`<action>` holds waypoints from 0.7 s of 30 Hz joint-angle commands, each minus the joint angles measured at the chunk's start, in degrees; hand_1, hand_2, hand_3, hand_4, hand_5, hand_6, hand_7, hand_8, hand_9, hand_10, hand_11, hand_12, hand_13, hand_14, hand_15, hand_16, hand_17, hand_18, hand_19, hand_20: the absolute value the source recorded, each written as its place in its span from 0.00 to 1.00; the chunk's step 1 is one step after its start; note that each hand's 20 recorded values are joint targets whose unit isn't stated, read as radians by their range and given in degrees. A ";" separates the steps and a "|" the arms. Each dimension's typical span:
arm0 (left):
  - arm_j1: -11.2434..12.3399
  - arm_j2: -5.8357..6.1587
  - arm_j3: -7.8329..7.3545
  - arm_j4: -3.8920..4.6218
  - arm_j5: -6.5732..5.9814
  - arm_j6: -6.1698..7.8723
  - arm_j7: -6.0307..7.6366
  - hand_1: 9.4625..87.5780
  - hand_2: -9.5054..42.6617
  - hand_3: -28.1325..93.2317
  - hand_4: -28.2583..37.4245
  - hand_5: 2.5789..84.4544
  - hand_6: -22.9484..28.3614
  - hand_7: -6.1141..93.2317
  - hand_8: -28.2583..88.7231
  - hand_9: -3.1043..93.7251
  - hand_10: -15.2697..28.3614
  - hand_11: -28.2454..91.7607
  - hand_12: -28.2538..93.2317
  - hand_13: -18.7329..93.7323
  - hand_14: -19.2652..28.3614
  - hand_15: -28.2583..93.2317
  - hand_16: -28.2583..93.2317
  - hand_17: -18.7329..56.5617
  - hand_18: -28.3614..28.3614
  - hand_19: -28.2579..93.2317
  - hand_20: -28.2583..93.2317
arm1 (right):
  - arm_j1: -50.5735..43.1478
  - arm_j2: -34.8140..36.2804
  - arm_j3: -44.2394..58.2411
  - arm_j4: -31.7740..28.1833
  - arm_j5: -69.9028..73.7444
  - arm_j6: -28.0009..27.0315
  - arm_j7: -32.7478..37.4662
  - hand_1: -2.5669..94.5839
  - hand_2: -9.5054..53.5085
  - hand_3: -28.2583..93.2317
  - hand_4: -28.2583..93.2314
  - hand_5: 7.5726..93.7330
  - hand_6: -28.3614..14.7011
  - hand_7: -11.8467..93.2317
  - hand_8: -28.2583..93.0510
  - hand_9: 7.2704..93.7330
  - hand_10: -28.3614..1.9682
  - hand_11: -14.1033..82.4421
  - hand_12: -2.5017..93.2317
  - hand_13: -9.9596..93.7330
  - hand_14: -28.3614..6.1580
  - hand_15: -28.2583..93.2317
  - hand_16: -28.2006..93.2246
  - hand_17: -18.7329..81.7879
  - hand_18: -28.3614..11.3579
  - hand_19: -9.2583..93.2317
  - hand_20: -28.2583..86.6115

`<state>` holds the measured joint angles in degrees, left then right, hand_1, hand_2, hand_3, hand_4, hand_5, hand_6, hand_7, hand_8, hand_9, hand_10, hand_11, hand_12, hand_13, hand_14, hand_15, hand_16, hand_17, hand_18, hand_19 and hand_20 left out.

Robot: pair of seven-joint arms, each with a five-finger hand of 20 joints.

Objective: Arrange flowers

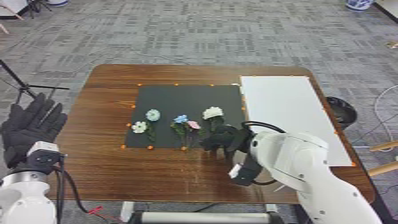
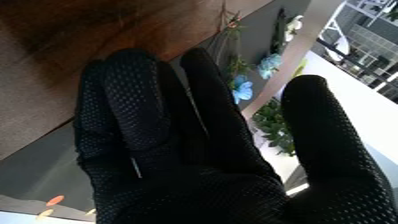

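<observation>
My right hand point(image 1: 222, 139) is over the near right part of the dark mat point(image 1: 173, 95), its arm coming in across the near right of the brown wooden surface point(image 1: 111, 170). It is released: the fingers run straight, with the thumb standing apart from them, and nothing is gripped. In my right wrist view, leaves and white petals show through the gap between thumb and fingers, but I can't tell whether my glove touches them.

My left hand point(image 1: 34, 125) is beside the left edge of the surface, palm showing, fingers straight and a little spread, holding nothing.

The flowers lie on the dark mat with their heads toward the far side and their stems toward the near side. On the left I see the pale yellow-white flower point(image 1: 139, 127) and, just beside it and a bit farther off, the light turquoise flower point(image 1: 153, 115). Near the middle is the blue flower point(image 1: 181, 119), with the pink flower point(image 1: 194, 125) close on its right. The white flower point(image 1: 212, 112) is the one nearest my right hand, its head beyond my glove.

Orange dots mark the mat's edges. Right of the mat is the long white board point(image 1: 280, 100), partly under my right arm. The grey carpet point(image 1: 204, 35) spreads around the surface, and a black tripod point(image 1: 31, 88) stands off to the left
</observation>
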<state>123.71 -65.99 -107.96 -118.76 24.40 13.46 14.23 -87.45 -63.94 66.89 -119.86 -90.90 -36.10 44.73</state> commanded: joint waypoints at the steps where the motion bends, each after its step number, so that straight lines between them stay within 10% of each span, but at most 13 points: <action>1: 1.01 -0.32 -0.06 -0.56 0.18 -0.73 -0.08 0.19 0.56 0.78 0.00 0.45 0.64 0.13 0.18 0.33 0.68 0.38 0.29 0.36 0.71 0.39 0.20 0.15 0.72 0.50 0.28 | -0.72 0.44 1.74 -0.64 2.92 1.93 -2.70 0.23 0.46 0.74 0.09 0.60 0.48 0.19 0.17 0.52 0.28 0.22 0.16 0.67 0.33 0.82 0.42 0.46 0.12 0.83 0.50; 7: 0.56 -0.27 0.08 -0.36 0.16 -0.95 -0.13 0.19 0.56 0.78 0.00 0.45 0.64 0.13 0.18 0.33 0.69 0.38 0.29 0.36 0.72 0.39 0.19 0.15 0.72 0.49 0.28 | -2.06 1.19 3.27 -1.30 4.15 7.69 -8.87 0.24 0.44 0.75 0.09 0.66 0.51 0.22 0.16 0.61 0.28 0.26 0.18 0.69 0.35 0.82 0.41 0.47 0.12 0.84 0.50; 13: 0.03 -0.11 0.50 -0.18 0.21 -1.28 0.00 0.19 0.56 0.78 0.00 0.45 0.64 0.13 0.18 0.33 0.68 0.38 0.29 0.36 0.72 0.39 0.19 0.15 0.72 0.49 0.28 | -5.27 4.33 2.02 -1.52 4.30 33.28 -22.85 0.25 0.43 0.79 0.10 0.68 0.55 0.23 0.15 0.66 0.32 0.29 0.20 0.70 0.37 0.81 0.42 0.48 0.13 0.85 0.51; 21: 0.13 0.03 0.76 -0.29 0.30 -1.64 0.58 0.19 0.55 0.78 0.00 0.45 0.64 0.12 0.18 0.33 0.69 0.38 0.29 0.36 0.69 0.37 0.19 0.16 0.71 0.49 0.28 | -6.45 5.75 6.75 1.26 20.20 43.01 -36.92 0.20 0.42 0.83 0.07 0.50 0.51 0.23 0.16 0.49 0.32 0.23 0.19 0.53 0.35 0.55 0.36 0.37 0.22 0.61 0.41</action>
<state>123.57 -65.99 -107.61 -118.79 24.40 12.78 14.36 -93.32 -58.78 68.40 -120.48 -80.91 -0.19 14.88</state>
